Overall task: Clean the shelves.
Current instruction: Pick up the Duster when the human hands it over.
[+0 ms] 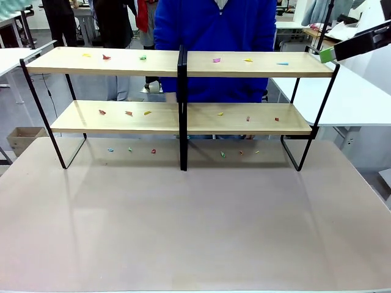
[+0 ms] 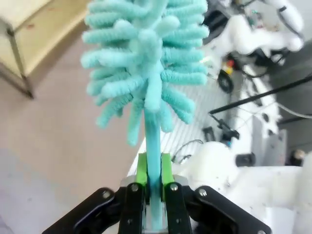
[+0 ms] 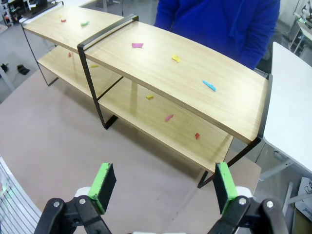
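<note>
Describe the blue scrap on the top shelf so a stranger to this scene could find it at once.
Start at the shelves, the two-tier wooden rack, and take the top board right of the black centre post. Three scraps lie in a row there; the blue scrap is the one nearest the right end. Its neighbours are a yellow scrap and a pink scrap.

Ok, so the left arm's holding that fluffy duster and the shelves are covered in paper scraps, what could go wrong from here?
1. The duster, pinched low on its thin handle by the left gripper, might tilt or slip when pressed.
2. Sweeping could push the scraps off the shelves' far edge toward the person.
3. The open right gripper hangs near their right end and might knock them.
</note>
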You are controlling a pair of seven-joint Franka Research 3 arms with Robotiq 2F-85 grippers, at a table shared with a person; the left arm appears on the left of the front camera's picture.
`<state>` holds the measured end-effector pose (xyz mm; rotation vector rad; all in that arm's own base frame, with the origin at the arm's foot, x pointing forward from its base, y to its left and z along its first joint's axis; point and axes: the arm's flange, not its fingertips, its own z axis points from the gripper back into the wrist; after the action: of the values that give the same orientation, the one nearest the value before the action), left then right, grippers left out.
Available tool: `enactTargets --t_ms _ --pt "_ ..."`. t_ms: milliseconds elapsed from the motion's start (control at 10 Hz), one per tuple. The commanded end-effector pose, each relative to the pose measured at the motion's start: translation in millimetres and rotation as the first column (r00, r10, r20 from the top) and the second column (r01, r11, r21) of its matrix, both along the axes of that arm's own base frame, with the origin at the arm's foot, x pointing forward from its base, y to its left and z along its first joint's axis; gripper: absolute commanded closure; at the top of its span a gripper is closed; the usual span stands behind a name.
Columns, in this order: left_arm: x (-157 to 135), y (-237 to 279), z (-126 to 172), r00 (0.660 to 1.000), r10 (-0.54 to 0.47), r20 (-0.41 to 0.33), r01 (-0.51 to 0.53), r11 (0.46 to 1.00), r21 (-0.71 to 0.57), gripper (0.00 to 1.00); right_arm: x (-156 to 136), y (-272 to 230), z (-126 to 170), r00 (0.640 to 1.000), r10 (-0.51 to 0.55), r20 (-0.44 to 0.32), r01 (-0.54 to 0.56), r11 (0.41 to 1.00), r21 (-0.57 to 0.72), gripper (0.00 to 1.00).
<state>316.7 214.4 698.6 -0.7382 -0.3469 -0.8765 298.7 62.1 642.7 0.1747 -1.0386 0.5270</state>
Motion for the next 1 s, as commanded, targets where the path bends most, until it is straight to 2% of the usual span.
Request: enactTargets --t_ms 0,100,200,300,900 --pt "-48.8 15.5 -15.8 0.98 0.173 0.093 -0.17 0.985 -0.04 1.0 -0.1 0.2 0.1 1.0 0.001 -0.003 -0.001 1.0 0.008 0.0" --pt "-68.1 28.7 -27.4 0.958 0.26 0.119 -0.252 0.964 -0.082 1.0 -0.1 0.2 0.1 1.0 0.001 -0.003 -0.001 1.0 0.008 0.0" --pt "-67.5 33.4 -42.2 0.918 0.393 0.05 -0.391 0.919 -0.041 1.0 -0.1 0.2 0.1 1.0 0.001 -0.003 -0.001 1.0 0.008 0.0" --pt "-58.6 43.4 -8.2 0.981 0.18 0.075 -0.177 0.983 -0.036 1.0 -0.1 0.2 0.1 1.0 0.001 -0.003 -0.001 1.0 0.008 0.0" --pt "-58.6 43.4 -8.2 0.981 0.18 0.075 -0.177 0.983 -0.036 1.0 -0.1 0.2 0.1 1.0 0.001 -0.003 -0.001 1.0 0.008 0.0"
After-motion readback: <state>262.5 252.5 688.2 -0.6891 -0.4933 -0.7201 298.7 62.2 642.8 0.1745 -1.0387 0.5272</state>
